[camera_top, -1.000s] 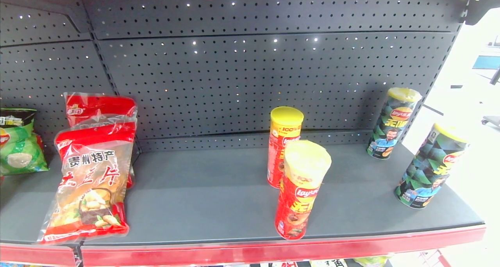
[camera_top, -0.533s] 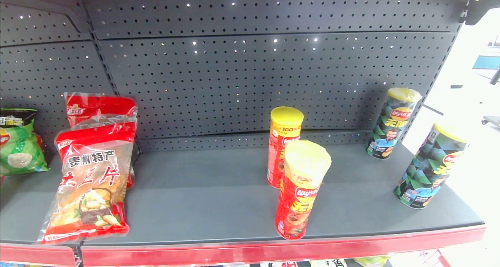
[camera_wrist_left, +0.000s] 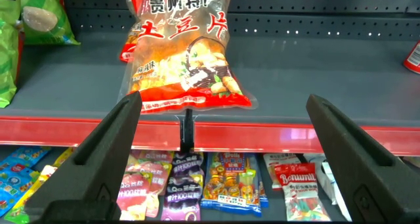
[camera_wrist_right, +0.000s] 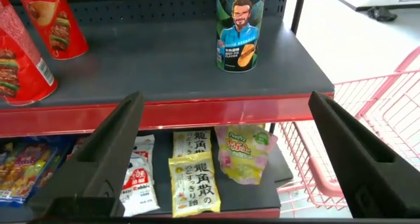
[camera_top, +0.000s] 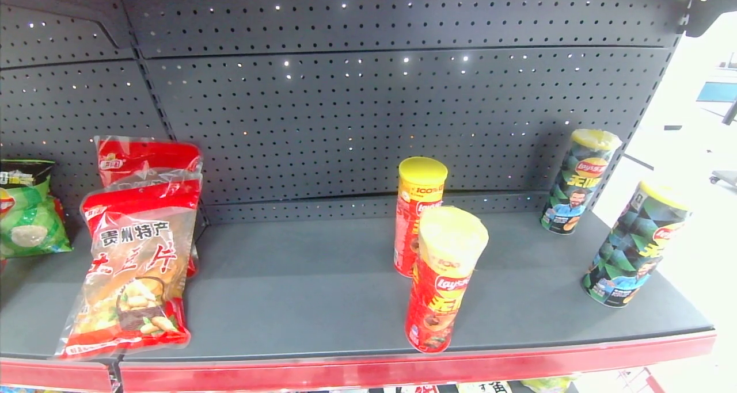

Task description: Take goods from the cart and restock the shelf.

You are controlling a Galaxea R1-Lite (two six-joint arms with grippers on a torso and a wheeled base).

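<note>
From the head, the shelf (camera_top: 322,289) has a big bare gap in the middle. Tall cans tip easily. The front red can (camera_top: 440,281) stands right at the edge nearest the hands, with the back red can (camera_top: 419,214) just behind it. One bump could knock it off, or both over. The front dark can (camera_top: 633,246) stands close to the shelf's end, so a push could send it over the side. The back dark can (camera_top: 578,180) is safer by the wall. The red bag (camera_top: 129,266) leans back with its bottom at the edge and could slide off. A green bag (camera_top: 26,209) sits beside it.

From the left wrist, the left hand (camera_wrist_left: 223,102) is wide apart and holds nothing. The red bag is straight ahead of it. Sweet packs (camera_wrist_left: 223,184) lie lower, below the hand.

From the right wrist, the right hand (camera_wrist_right: 226,99) is also wide apart and holds nothing. The front dark can is straight ahead. The cart (camera_wrist_right: 384,102) is off to its outer side. Swinging there, I think it could hit the shelf's red edge. Yellow packs (camera_wrist_right: 193,178) lie below.
</note>
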